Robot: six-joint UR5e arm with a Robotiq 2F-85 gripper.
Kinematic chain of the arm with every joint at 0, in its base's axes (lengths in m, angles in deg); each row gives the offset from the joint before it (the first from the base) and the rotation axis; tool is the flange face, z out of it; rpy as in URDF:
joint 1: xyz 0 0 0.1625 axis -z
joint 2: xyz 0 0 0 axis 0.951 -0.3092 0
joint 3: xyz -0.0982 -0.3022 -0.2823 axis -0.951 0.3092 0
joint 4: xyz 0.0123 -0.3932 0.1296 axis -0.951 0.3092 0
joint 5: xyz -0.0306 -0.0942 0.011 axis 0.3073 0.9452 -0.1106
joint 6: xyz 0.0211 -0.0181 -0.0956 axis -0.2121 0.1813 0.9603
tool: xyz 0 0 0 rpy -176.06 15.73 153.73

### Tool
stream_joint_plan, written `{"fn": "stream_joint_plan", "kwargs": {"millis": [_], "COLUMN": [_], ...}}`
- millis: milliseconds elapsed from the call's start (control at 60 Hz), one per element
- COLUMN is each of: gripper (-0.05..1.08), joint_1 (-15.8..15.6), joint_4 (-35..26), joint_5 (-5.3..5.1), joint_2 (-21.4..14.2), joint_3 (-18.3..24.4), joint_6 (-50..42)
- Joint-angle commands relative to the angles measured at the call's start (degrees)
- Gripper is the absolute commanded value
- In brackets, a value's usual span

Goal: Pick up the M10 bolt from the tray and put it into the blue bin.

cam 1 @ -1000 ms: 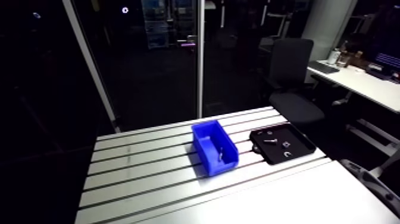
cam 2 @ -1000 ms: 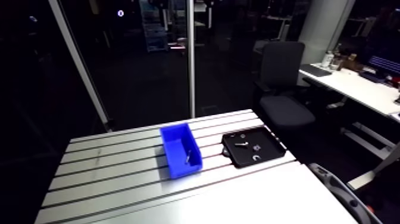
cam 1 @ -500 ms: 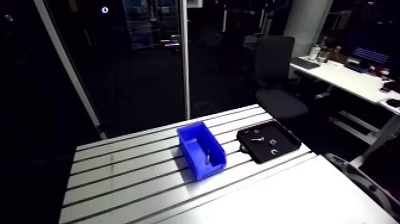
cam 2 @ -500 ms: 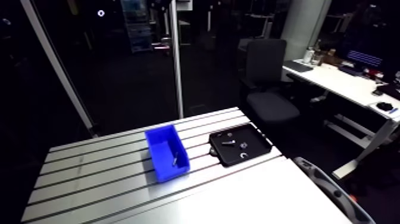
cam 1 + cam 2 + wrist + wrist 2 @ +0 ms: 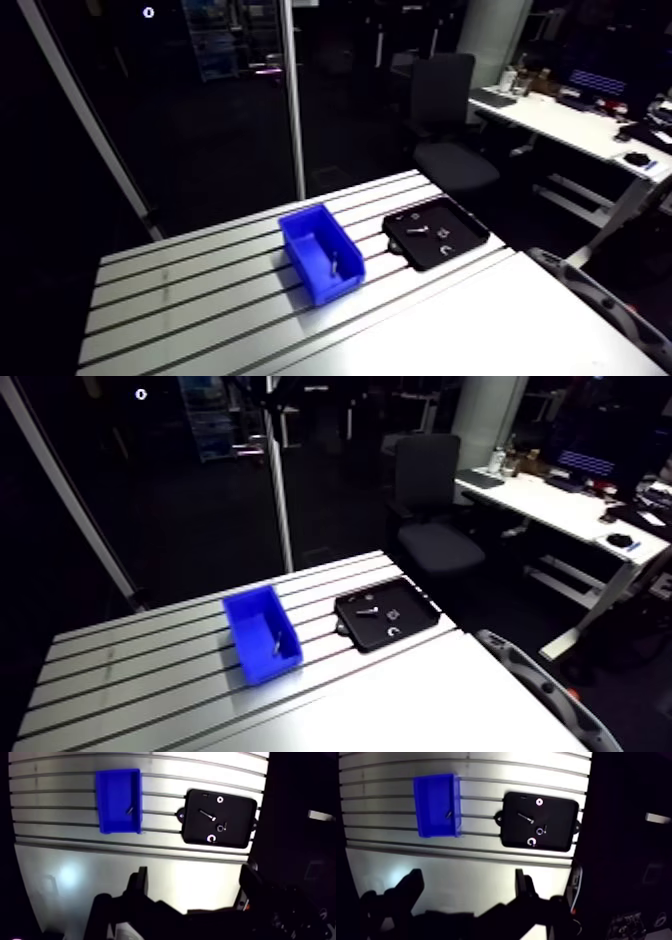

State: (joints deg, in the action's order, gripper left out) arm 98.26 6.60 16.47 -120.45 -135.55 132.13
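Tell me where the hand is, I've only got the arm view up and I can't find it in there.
Observer: The wrist view shows the hand high over bare table, with the blue bin and the tray both ahead of it.
Operator: Is it carrying anything?
Observer: No. Its fingers stand wide apart with nothing between them.
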Motion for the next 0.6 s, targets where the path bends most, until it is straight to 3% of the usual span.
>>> {"fn": "stream_joint_plan", "kwargs": {"millis": [17, 600], "gripper": [0.01, 0.01], "joint_1": [2.30, 7.86], "joint_4": [3.28, 6.40], "joint_5": [0.01, 0.18], "joint_2": [1.22, 4.70], "joint_3": [-1.56, -6.02], "joint_6": [4.66, 30.04]}}
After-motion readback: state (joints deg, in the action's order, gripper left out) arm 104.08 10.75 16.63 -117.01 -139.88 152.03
